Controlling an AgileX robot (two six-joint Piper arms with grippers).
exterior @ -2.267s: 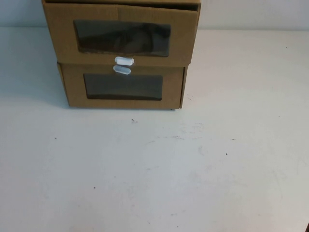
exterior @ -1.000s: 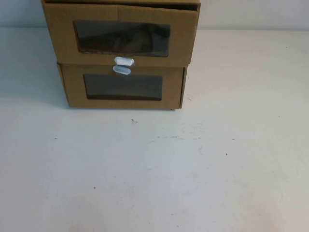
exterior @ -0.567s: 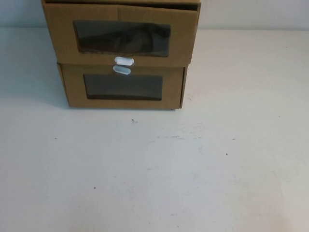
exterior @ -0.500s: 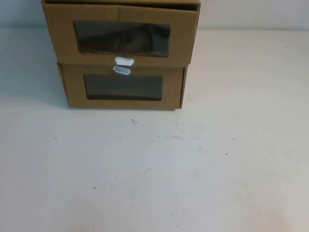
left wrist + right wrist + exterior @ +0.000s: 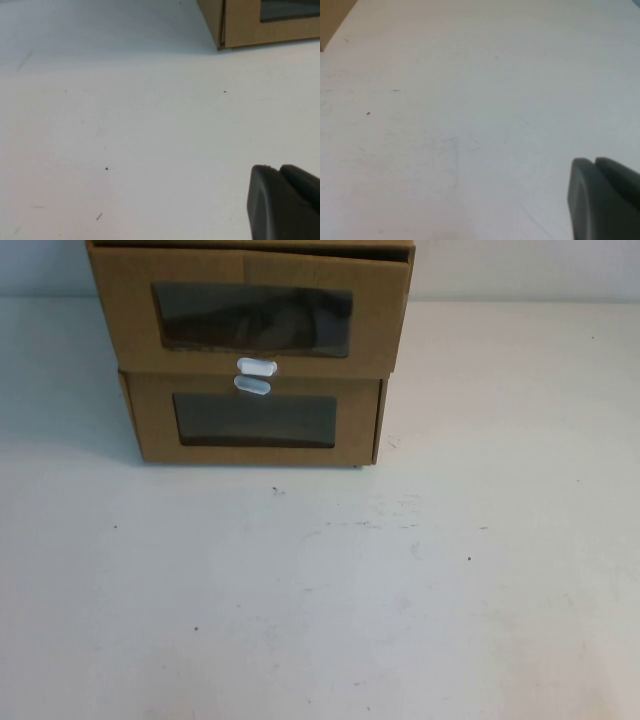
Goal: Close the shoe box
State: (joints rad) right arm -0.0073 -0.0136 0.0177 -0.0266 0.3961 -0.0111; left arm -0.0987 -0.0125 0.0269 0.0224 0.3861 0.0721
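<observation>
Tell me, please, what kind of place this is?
Probably a robot test bench, not a home: a bare white table carries only two stacked cardboard boxes, the shoe box on the lower box. The left gripper and right gripper sit low over it.

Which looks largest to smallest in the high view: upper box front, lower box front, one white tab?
1. Upper shoe box front, though nearer the camera.
2. Lower box front.
3. White tab, far smallest.
Neither gripper shows there.

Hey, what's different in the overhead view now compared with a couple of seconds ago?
Nothing visibly changed. The shoe box sits on the lower cardboard box as before. Neither arm has entered the high view; the left gripper and right gripper show only in their wrist views, over the table.
</observation>
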